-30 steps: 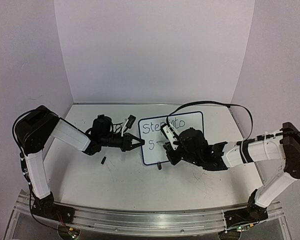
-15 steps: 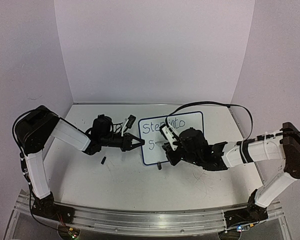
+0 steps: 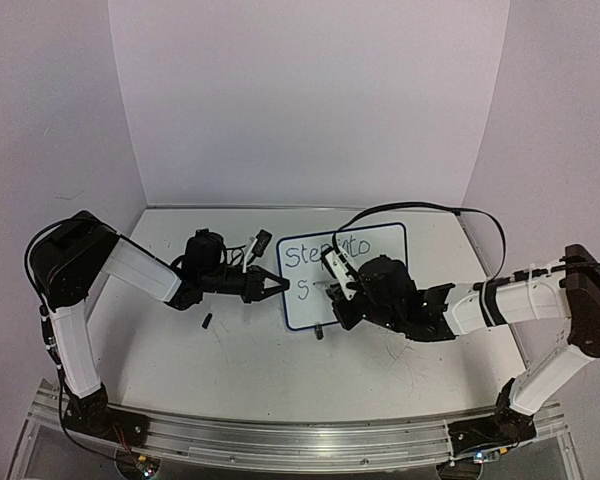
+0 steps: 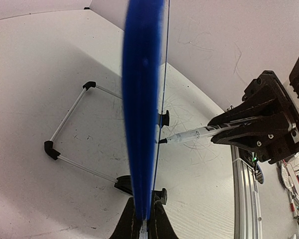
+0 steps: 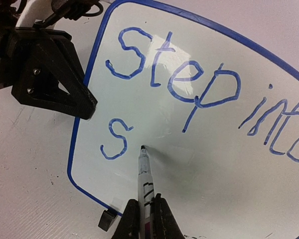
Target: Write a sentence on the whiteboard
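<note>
The whiteboard, with a thin blue frame, stands at the table's middle. The sentence reads "Step into" on the top line, with a single "S" below it. My left gripper is shut on the board's left edge, which shows as a blue band in the left wrist view. My right gripper is shut on a white marker. The marker's tip rests on or just off the board, right of the "S". The right gripper also shows in the top view, in front of the board's lower half.
The board's wire stand and black feet rest on the tabletop. A small black object lies on the table left of the board. A black cable arcs behind the right arm. An aluminium rail runs along the near edge.
</note>
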Action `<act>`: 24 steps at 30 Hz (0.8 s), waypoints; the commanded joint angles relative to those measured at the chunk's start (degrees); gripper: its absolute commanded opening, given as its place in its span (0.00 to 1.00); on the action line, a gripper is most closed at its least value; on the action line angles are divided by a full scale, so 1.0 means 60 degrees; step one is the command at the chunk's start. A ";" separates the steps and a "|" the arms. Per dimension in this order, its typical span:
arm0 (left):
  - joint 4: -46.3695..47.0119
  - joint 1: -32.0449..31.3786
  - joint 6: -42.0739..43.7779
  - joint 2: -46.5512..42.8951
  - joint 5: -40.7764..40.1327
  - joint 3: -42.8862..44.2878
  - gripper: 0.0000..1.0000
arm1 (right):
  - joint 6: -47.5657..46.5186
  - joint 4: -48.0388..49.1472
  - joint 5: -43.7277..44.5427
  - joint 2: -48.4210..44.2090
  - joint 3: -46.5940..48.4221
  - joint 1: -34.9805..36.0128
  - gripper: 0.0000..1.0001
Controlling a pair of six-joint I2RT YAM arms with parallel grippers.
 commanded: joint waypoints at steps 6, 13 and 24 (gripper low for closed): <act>-0.0827 0.0090 0.0382 0.0042 -0.0699 0.0132 0.00 | 0.0122 0.0291 0.0211 0.0269 0.0473 -0.0014 0.00; -0.0838 0.0096 0.0397 0.0069 -0.0698 0.0148 0.00 | 0.0182 0.0026 0.0201 0.0261 0.0484 -0.0012 0.00; -0.0873 0.0090 0.0426 0.0053 -0.0727 0.0133 0.00 | 0.0338 -0.0264 -0.0064 0.0178 0.0319 0.0008 0.00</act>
